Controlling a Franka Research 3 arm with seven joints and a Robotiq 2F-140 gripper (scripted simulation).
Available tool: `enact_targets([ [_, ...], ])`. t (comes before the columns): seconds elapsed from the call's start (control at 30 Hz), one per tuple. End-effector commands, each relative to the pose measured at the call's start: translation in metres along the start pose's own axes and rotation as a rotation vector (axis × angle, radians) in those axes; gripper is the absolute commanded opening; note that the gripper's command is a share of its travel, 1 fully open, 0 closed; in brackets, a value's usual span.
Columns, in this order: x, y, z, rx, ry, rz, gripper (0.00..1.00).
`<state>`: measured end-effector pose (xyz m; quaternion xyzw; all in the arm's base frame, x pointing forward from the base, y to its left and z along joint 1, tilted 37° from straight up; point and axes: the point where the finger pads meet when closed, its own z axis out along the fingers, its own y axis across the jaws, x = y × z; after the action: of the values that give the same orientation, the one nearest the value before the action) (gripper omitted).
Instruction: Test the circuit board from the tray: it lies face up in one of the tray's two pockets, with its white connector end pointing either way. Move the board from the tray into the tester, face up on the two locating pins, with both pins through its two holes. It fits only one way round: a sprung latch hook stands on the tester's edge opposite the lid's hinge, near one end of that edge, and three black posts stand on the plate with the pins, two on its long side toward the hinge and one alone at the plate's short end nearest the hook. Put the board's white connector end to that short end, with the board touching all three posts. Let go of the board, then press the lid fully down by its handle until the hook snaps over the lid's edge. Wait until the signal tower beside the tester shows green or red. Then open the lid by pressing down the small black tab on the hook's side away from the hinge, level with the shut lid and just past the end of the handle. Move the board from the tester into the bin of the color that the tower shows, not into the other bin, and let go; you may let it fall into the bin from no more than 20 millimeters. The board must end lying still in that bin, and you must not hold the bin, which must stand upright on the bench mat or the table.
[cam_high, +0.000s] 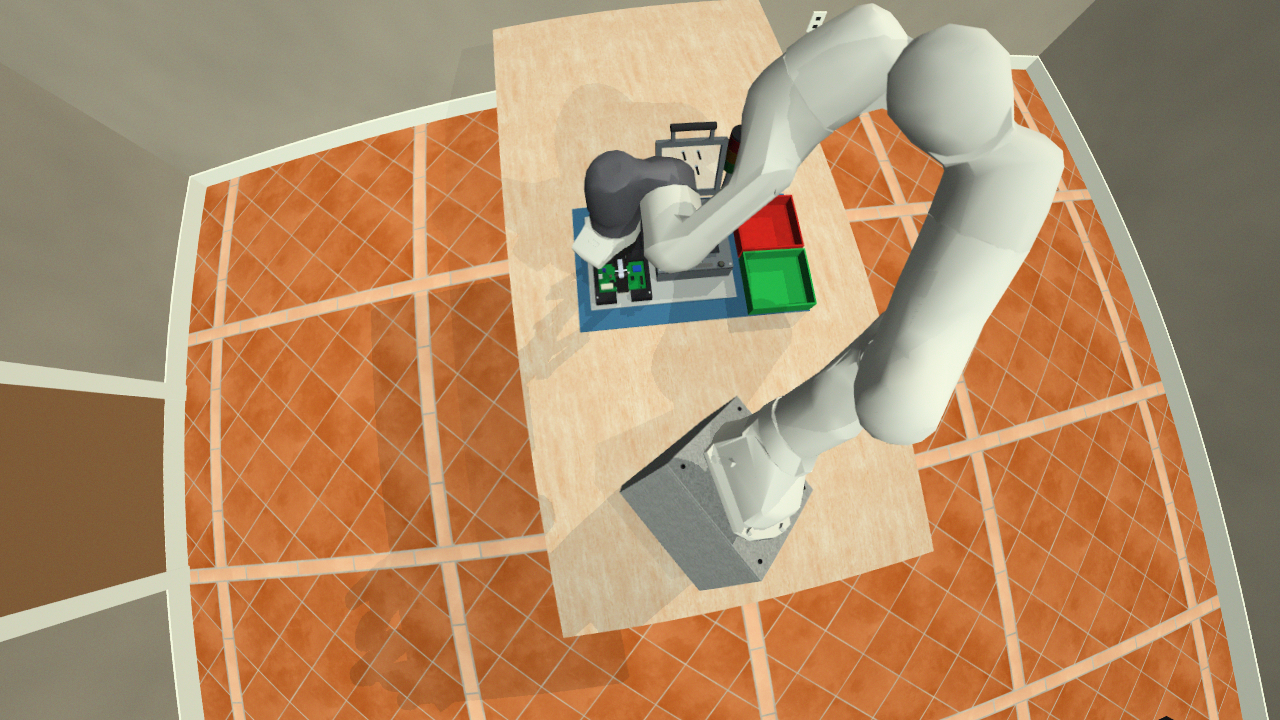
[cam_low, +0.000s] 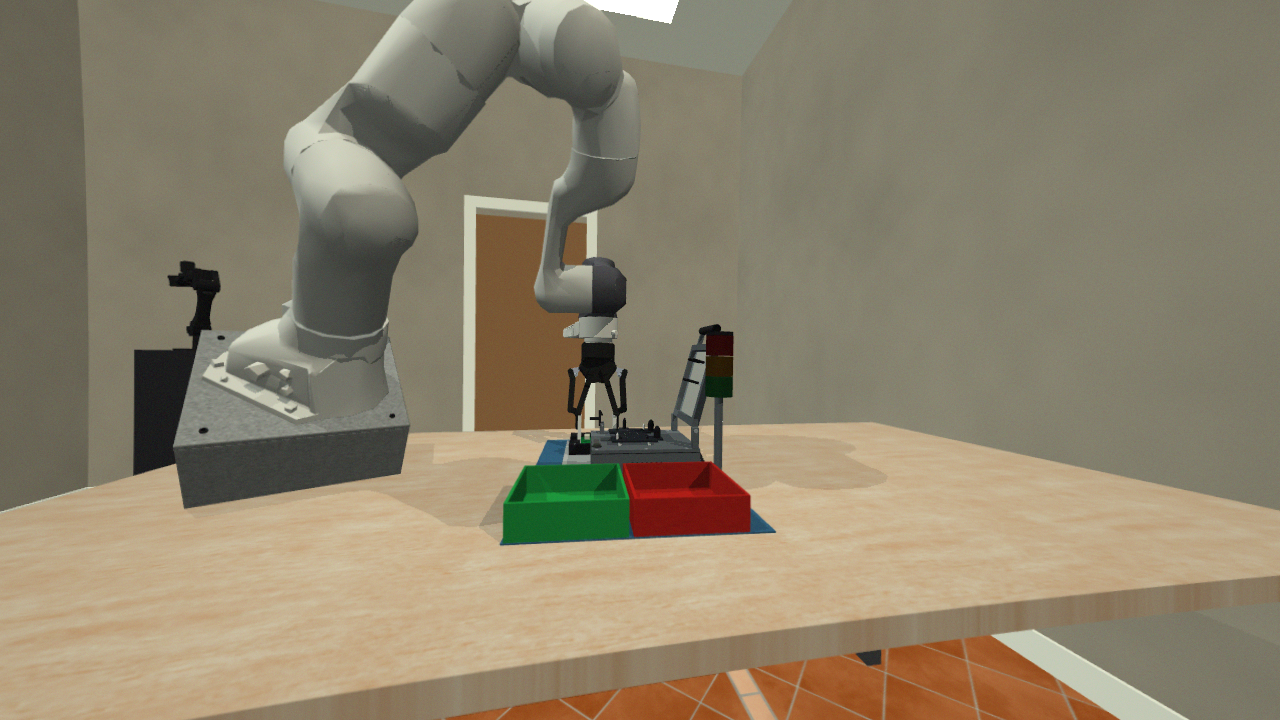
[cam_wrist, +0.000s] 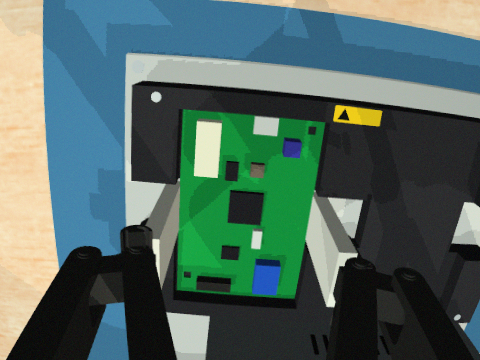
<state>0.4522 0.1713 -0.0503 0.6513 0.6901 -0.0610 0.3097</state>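
Observation:
The green circuit board (cam_high: 637, 279) (cam_wrist: 287, 200) lies face up in a pocket of the black tray (cam_wrist: 150, 145), its cream-white connector at the wrist view's upper left. My gripper (cam_low: 597, 431) (cam_wrist: 244, 209) points down with one finger in the notch at each long side of the board. The fingers appear shut on the board's edges; the exact contact is hard to see. The tester (cam_low: 644, 447) (cam_high: 694, 268) stands beside the tray with its lid (cam_high: 703, 175) (cam_low: 691, 386) open and upright. The signal tower (cam_low: 718, 366) shows no bright lamp. The latch hook and the tab are too small to tell.
The green bin (cam_high: 776, 277) (cam_low: 565, 519) and red bin (cam_high: 768, 223) (cam_low: 689, 514) stand side by side past the tester. The black lid handle (cam_high: 693, 126) (cam_low: 708, 329) rises high beside the tower. A yellow label (cam_wrist: 372, 116) is on the tray.

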Motion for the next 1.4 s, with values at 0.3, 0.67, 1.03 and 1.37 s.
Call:
enact_targets([
  [0.3,0.000,0.001,0.001,-0.002,0.001,0.004,0.46],
  [0.67,0.000,0.001,0.000,-0.002,0.001,0.004,0.46],
  [1.03,0.000,0.001,-0.008,-0.002,0.001,0.004,0.46],
  [1.37,0.000,0.001,-0.023,-0.002,0.001,0.004,0.46],
])
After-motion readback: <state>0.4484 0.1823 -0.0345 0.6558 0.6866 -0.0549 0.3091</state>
